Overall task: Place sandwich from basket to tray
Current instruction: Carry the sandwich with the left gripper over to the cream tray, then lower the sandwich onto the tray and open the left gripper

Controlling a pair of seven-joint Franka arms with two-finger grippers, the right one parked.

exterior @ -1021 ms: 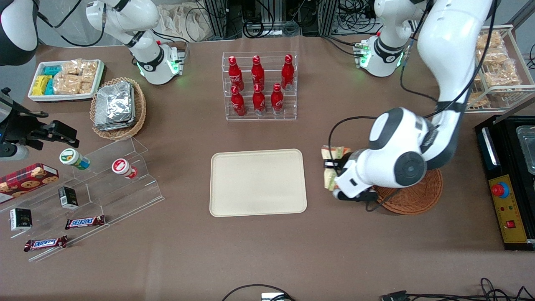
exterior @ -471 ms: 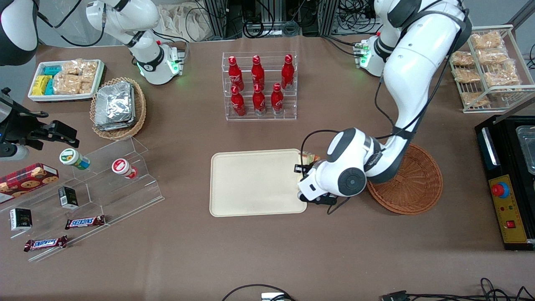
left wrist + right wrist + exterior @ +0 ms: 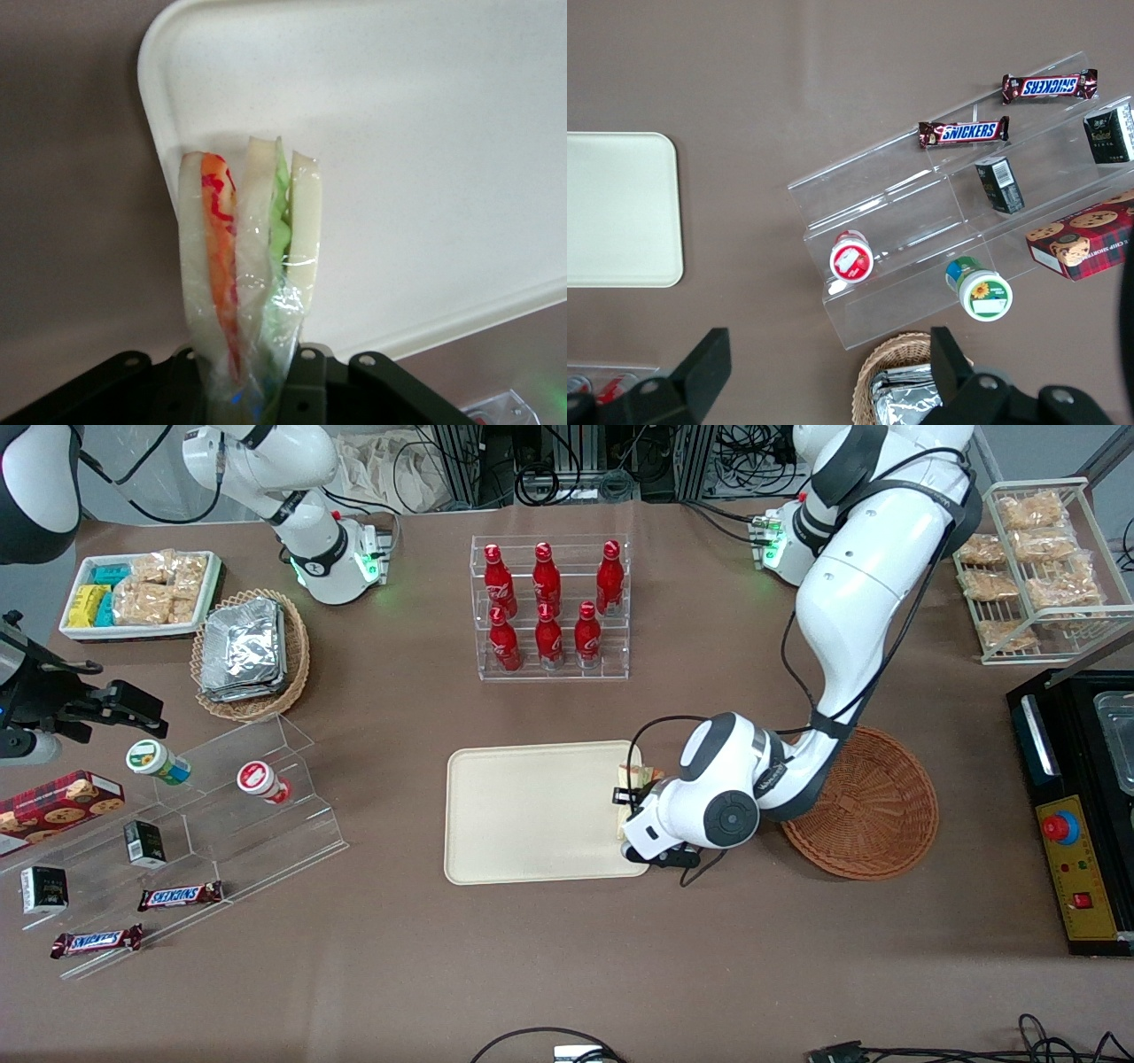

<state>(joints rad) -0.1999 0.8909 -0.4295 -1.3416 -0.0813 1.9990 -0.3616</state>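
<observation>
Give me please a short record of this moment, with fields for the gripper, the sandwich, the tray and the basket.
gripper: left arm's gripper, shut on the sandwich, over the tray's edge nearest the basket
sandwich: small triangular wedge of white bread with orange-red and green filling in clear wrap, held in the gripper, not yet released
tray: flat cream-beige rectangular plastic tray, nothing lying on it yet
basket: round reddish-brown wicker basket, no sandwich in its visible part, partly covered by the arm
</observation>
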